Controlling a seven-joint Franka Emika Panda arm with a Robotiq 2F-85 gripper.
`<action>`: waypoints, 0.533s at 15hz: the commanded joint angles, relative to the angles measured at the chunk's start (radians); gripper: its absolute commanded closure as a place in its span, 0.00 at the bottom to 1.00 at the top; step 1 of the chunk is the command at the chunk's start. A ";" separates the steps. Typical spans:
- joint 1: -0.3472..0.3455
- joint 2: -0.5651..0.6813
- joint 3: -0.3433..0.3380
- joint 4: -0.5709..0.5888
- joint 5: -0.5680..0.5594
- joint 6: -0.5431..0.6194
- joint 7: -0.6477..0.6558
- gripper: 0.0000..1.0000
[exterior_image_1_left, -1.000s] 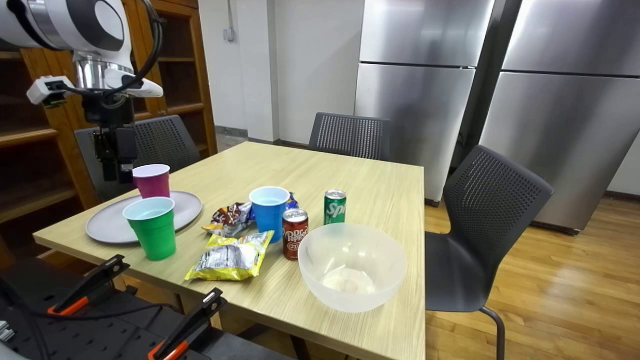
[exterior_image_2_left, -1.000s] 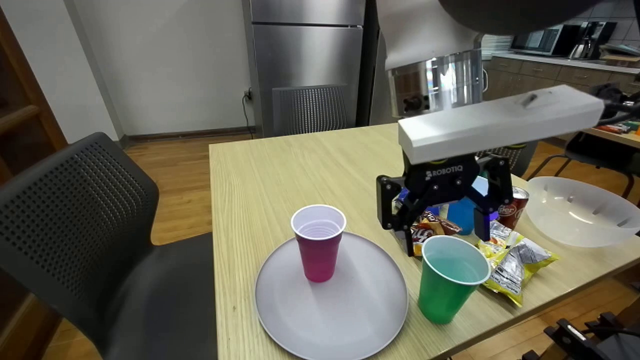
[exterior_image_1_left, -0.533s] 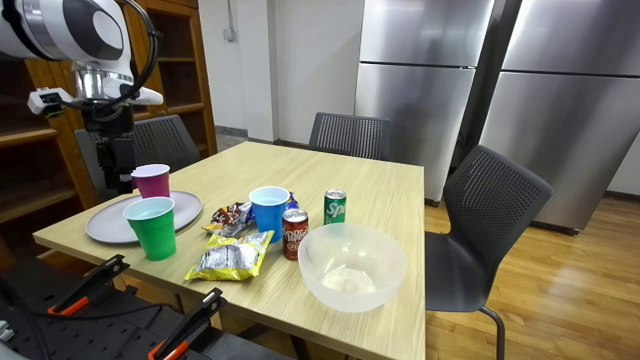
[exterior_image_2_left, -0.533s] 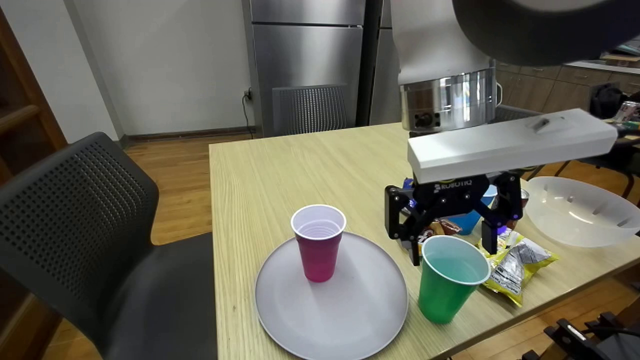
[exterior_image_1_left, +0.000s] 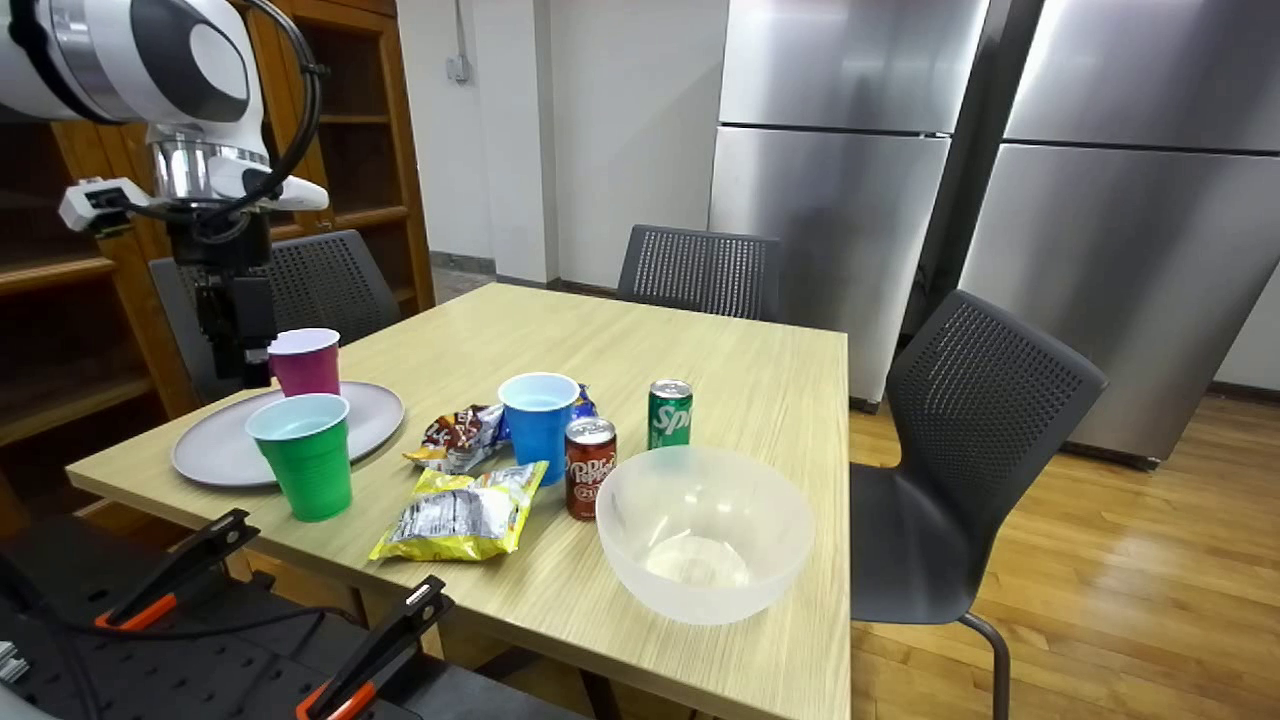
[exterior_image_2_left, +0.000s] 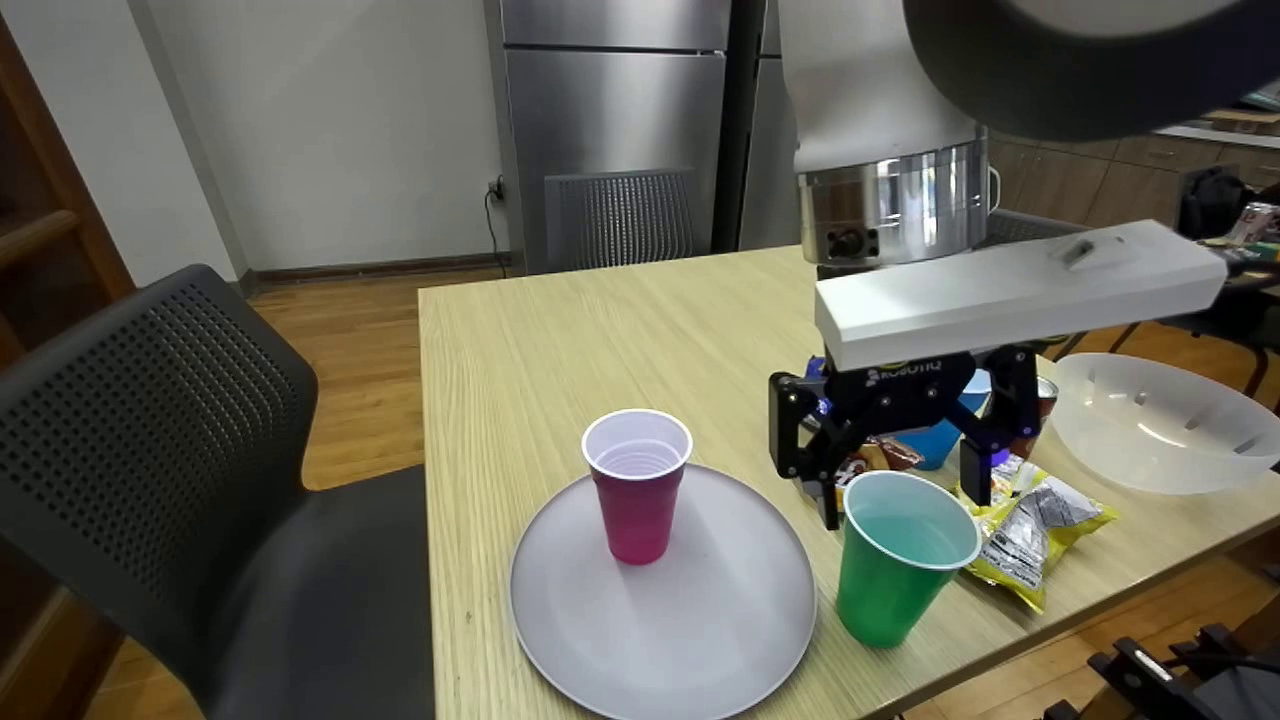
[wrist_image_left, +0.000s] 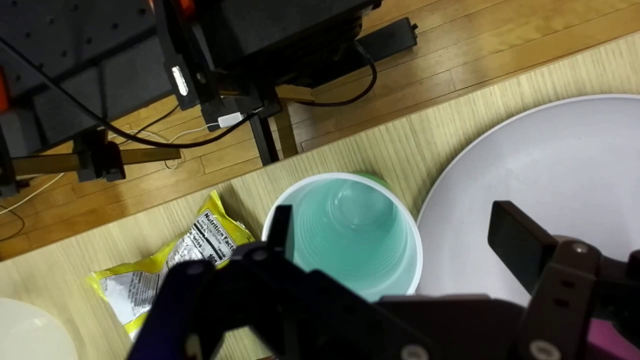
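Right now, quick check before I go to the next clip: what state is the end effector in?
End effector: open, holding nothing, near the tapered green plastic cup.

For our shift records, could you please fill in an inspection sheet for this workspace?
Surface: light wood-grain table
Work items: green cup, upright beside the gray plate
Clutter: magenta cup on the plate; blue cup, snack bags, soda cans, frosted bowl
Claw: open, holding nothing, near the green cup
Cables: black cable looped by the arm; second cable beyond the table edge in the wrist view
Surroundings: dark chairs, steel refrigerators, wooden cabinet
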 joint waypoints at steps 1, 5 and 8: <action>-0.028 0.041 0.018 0.033 -0.059 0.034 0.034 0.00; -0.030 0.101 0.011 0.070 -0.067 0.066 0.025 0.00; -0.025 0.144 0.005 0.095 -0.053 0.081 0.015 0.00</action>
